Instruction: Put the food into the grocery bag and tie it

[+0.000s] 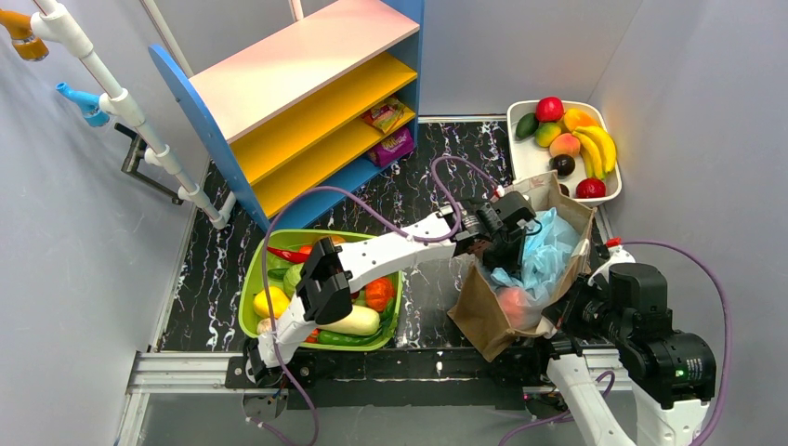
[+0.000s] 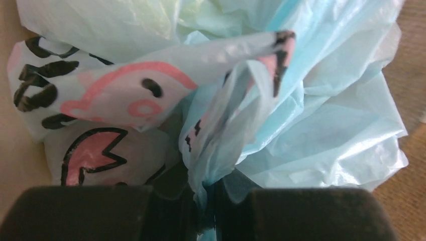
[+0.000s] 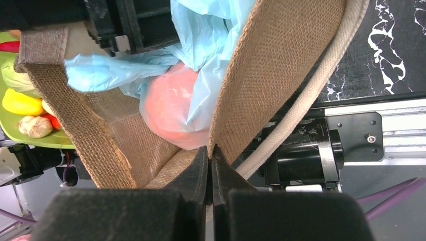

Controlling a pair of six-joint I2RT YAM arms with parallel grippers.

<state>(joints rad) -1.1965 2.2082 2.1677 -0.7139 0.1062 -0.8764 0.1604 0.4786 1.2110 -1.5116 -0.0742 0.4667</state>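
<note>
The fruit is in the grocery bag, not yet tied. The left gripper pinches its plastic, and the right gripper clamps the rim of the brown woven bag at the table near edge.

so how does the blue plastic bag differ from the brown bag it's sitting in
The blue plastic bag is thin, crinkled and see-through, with pink and black drawings; the brown bag is coarse, woven and opaque. The blue plastic bag sits inside the brown bag, holding a round orange fruit. The left tool pinches the blue plastic bag; the right tool pinches the brown bag's wall. Both are gripped by a shut tool.
</note>
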